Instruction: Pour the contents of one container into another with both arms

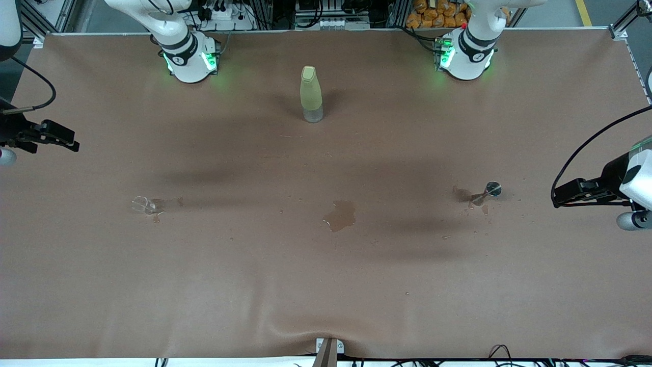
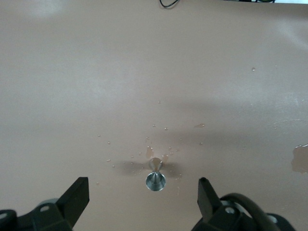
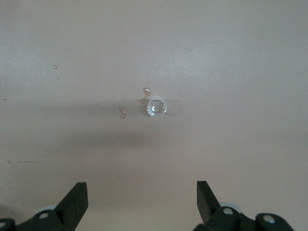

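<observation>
Both arms hang back at the worktop [image 1: 326,285] ends, each claw spread wide and holding nothing: the left claw [image 2: 143,193] over the goblet [image 1: 492,189], the right claw [image 3: 142,197] near the clear cup [image 1: 143,204]. Both sit among wet patches (a puddle [image 1: 340,215] lies between them), so slick, tiny glassware could slip or tip when pinched.

Even overhead light, soft shadows, perhaps hazy.
</observation>
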